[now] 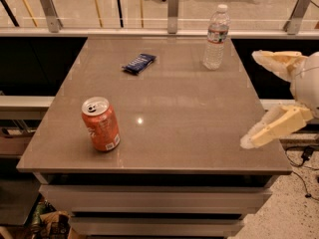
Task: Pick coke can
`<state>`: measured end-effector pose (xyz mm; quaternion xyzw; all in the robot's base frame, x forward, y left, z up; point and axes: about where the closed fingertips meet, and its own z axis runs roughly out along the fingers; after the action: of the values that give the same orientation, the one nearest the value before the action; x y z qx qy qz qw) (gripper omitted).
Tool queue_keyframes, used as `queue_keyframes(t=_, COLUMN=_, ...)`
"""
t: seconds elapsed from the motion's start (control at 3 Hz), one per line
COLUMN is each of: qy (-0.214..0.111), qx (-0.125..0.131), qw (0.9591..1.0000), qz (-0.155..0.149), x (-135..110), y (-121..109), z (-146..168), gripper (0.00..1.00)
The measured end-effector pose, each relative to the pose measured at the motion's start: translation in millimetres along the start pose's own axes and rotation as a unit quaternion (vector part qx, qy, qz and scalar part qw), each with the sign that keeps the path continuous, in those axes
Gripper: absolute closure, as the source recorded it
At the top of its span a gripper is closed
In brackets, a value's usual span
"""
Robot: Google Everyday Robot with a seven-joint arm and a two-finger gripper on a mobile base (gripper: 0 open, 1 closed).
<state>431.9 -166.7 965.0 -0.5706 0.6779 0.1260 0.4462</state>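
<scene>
The coke can (pixel 100 123) is a small orange-red can with a silver pull-tab top. It stands upright near the front left of the grey table (pixel 169 103). My gripper (pixel 251 99) comes in from the right edge of the view, over the table's right side. Its two pale fingers are spread wide, one finger (pixel 274 59) high and one finger (pixel 269 129) low, with nothing between them. The gripper is far to the right of the can.
A clear plastic water bottle (pixel 216 37) stands at the back right of the table. A flat dark blue snack packet (pixel 139 63) lies at the back middle. A glass railing with metal posts (pixel 173 4) runs behind the table. Cables (pixel 304 156) lie on the floor at right.
</scene>
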Motion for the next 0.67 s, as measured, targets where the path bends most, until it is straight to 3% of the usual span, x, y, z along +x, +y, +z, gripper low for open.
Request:
queue_keyframes(t=0.33, qy=-0.102, qx=-0.019, qw=0.9941, qz=0.030, x=-22, y=14, z=20, gripper=0.00)
queue_keyframes(t=0.67, qy=-0.181, qx=-0.043, qw=0.9793, qz=0.079, x=-43, y=26, z=37, gripper=0.00)
